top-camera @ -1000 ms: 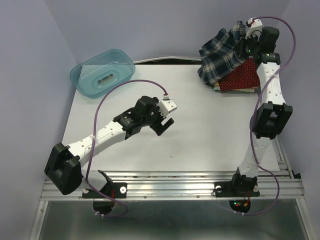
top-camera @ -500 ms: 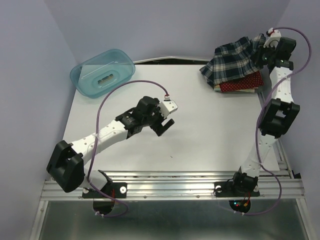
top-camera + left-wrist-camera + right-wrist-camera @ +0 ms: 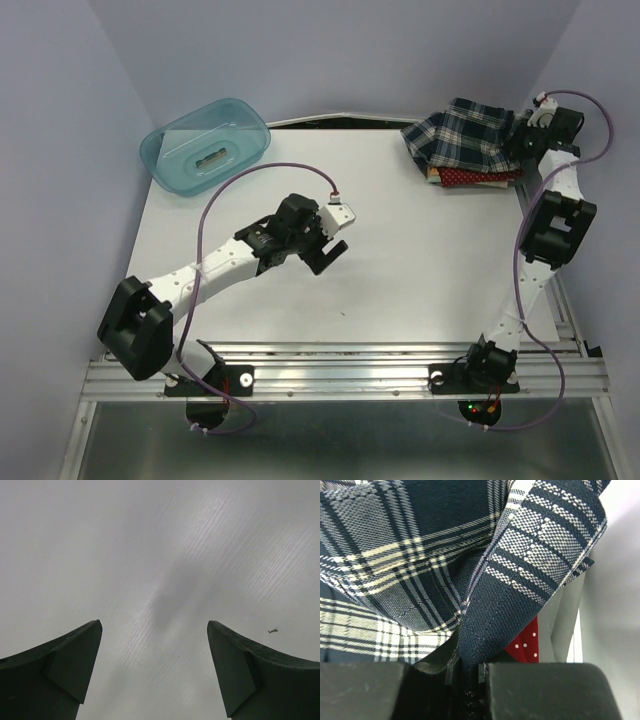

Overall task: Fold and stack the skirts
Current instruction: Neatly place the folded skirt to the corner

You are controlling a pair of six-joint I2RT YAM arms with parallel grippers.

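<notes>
Plaid skirt [image 3: 462, 132] is pinched tight by R gripper [image 3: 468, 672], laid over red dotted skirt [image 3: 478, 178]. L gripper [image 3: 155, 667] is held wide open above table [image 3: 420, 260].

At the far right corner of the worktop [image 3: 420, 250], most of the dark red dotted skirt [image 3: 482, 177] is covered by the plaid skirt [image 3: 460, 130]; only a strip along its near edge is seen. A cream sliver [image 3: 433, 176] under the stack's left end is too small to be named. The tips of the right gripper [image 3: 518, 142] are buried in plaid folds. The object [image 3: 213, 157] inside the teal bin [image 3: 160, 160] is blurred by the plastic. A speck [image 3: 272, 630] on the worktop cannot be identified.
</notes>
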